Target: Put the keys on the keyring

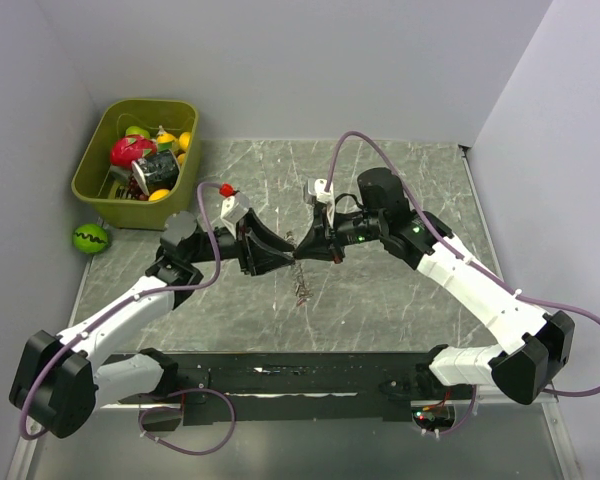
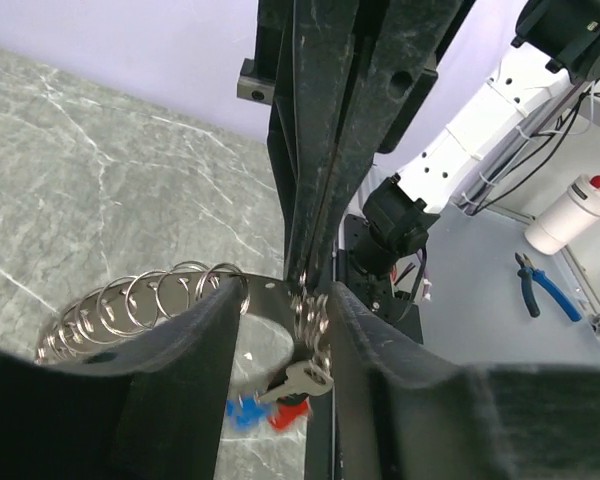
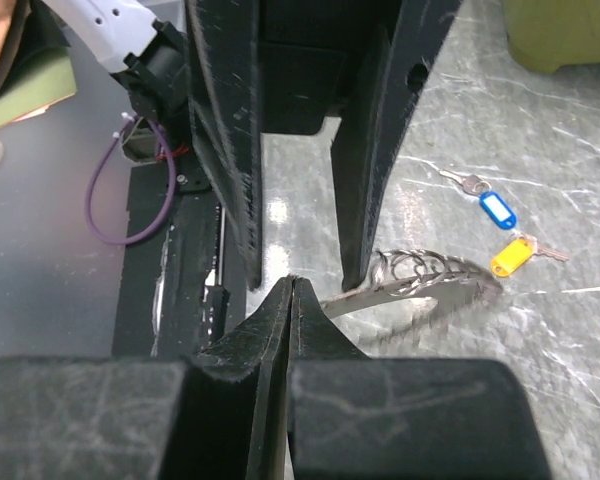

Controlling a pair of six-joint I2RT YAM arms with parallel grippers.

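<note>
i'm pinching keyring (image 3: 420, 280) edge in right gripper (image 3: 292, 287), jaws pressed together; left gripper (image 2: 282, 300) straddling ring, jaws apart; loose keys (image 3: 497, 211) lying on table below, on far side.

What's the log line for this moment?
right gripper: shut on keyring | left gripper: open, straddling keyring | blue key, yellow key: on table, off ring

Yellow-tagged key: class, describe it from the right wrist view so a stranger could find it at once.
Start at the grey marble table, then find the keyring of wire loops held above it. Beyond it on the table lie the blue-tagged key and, closer to the keyring, the yellow-tagged key. It is the only one with a yellow tag.
</note>
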